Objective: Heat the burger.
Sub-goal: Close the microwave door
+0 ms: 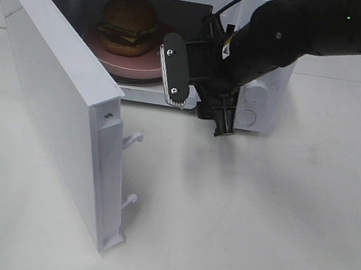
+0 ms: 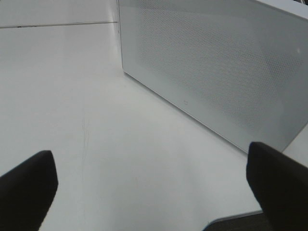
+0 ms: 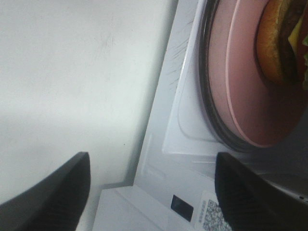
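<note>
Golden-brown glossy burger [image 1: 128, 24] sits on the round pink plate [image 1: 143, 70] inside the white microwave [image 1: 263, 118], upper left of the frame. Our right gripper [image 1: 199, 96], jaws open, hangs at the opening; our left gripper [image 2: 154, 192] gapes near the white door [image 1: 54, 103]. Swung shut now, we fear it strikes that arm
</note>
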Controlling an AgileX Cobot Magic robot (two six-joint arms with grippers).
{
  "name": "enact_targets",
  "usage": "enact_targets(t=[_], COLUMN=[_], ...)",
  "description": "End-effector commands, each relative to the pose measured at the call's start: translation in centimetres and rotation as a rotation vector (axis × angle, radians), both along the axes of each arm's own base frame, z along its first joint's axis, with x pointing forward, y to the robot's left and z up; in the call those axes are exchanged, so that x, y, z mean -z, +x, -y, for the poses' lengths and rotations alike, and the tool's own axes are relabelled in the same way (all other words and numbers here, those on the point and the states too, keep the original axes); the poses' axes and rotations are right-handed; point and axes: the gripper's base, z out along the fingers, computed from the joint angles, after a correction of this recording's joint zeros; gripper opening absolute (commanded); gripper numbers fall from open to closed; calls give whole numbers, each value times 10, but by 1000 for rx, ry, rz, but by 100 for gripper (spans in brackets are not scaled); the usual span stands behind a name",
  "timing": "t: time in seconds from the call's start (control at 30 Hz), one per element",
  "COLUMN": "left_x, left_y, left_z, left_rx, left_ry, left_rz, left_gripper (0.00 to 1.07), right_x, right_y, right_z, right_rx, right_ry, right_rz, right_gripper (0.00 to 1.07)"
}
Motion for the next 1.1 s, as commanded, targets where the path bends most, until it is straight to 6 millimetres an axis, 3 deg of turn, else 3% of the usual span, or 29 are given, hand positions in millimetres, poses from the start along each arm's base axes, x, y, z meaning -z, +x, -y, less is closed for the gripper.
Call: enact_targets(t=[0.03,0.67,1.1], left_x=[-1,-1,-1], left_y=[-3,-3,-3], left_z=[0,0,0], left_rx=[4,4,4], left_ry=[-7,-7,-7], left_rz=[24,24,24], left_gripper=[100,100,100], right_x=[-10,-34,-55], right_y=[-10,-67,-111], right_z=[9,45,75], right_rx=[14,109,315], right_ry=[35,149,323], right_rz=[25,11,-49], right_gripper=[72,72,71])
